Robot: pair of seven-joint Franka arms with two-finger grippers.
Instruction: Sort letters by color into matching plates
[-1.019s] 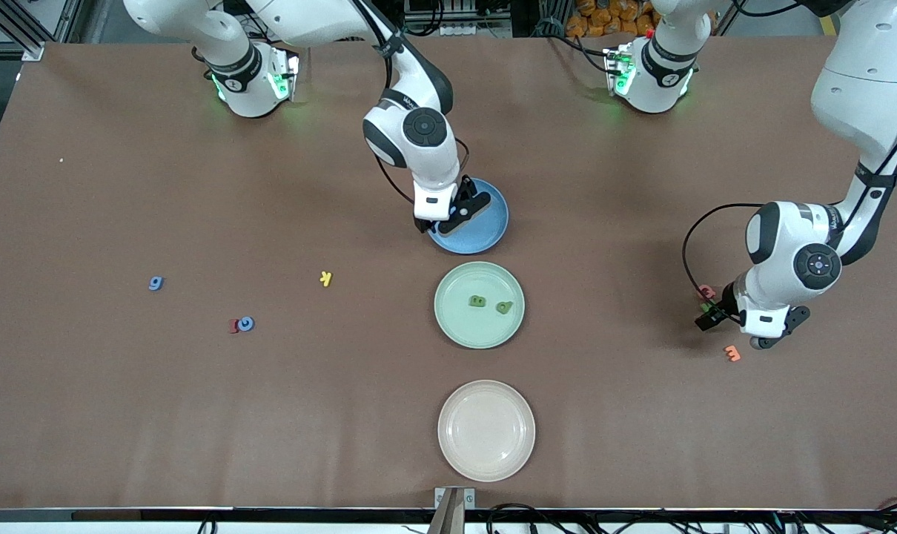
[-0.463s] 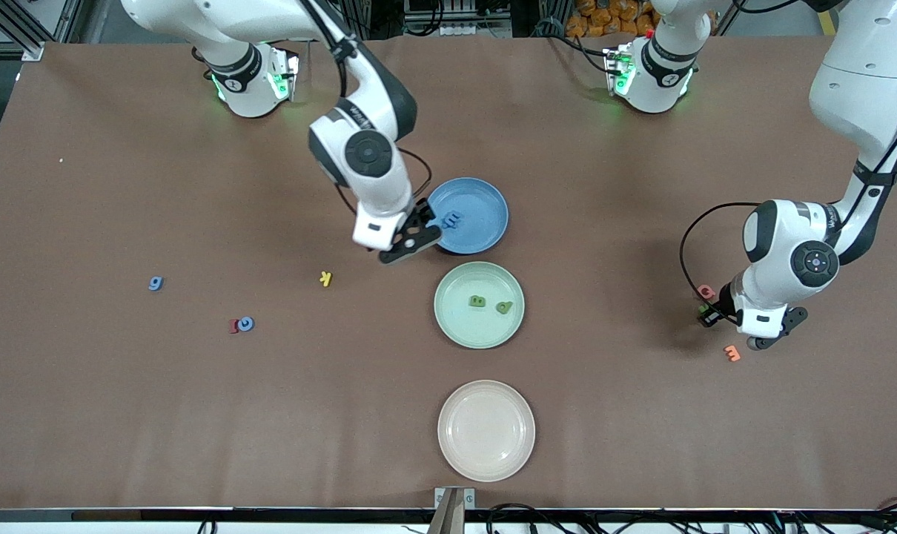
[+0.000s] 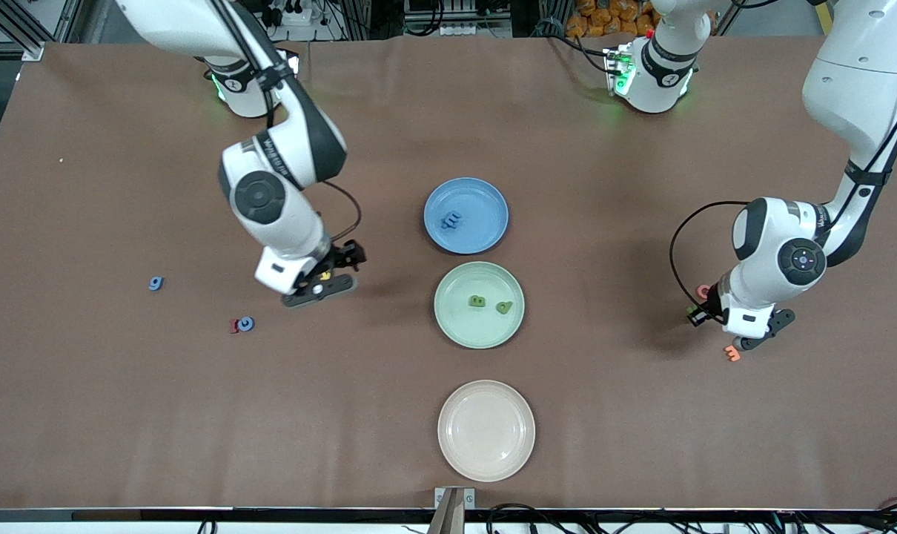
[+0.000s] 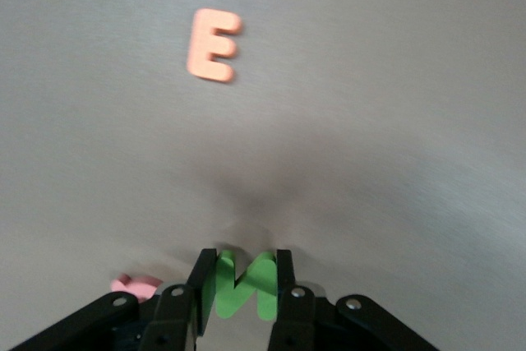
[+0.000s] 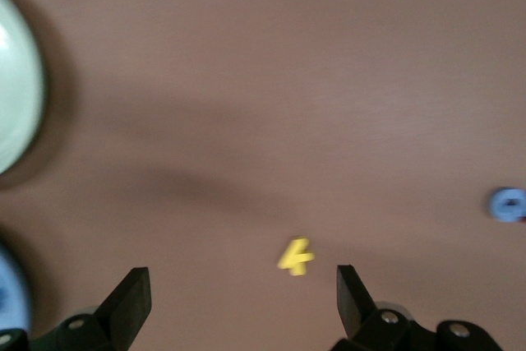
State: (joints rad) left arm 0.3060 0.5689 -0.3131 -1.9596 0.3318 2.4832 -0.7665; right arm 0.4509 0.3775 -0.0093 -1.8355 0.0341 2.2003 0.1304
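The blue plate [image 3: 487, 206] holds one blue letter [image 3: 451, 220]. The green plate [image 3: 459, 326], nearer the front camera, holds two green letters [image 3: 477, 301] [image 3: 503, 307]. Two blue letters lie toward the right arm's end of the table: a "g" [image 3: 156, 282] and another [image 3: 247, 323], also in the right wrist view [image 5: 507, 203]. My right gripper [image 3: 330, 273] [image 5: 242, 293] is open and empty over a yellow letter [image 5: 296, 256]. My left gripper [image 3: 699, 315] [image 4: 241, 281] is shut on a green letter [image 4: 242, 285], low over the table at the left arm's end.
A cream-white plate [image 3: 486, 430] sits nearest the front camera. A red letter [image 3: 234, 325] touches the blue one. A pink letter [image 3: 703, 291] [image 4: 136, 286] and an orange "E" [image 3: 732, 353] [image 4: 212, 43] lie beside my left gripper.
My right gripper left the blue plate, where a blue letter now lies, and moved toward the right arm's end to over the yellow letter. My left gripper shifted slightly and closed on the green letter.
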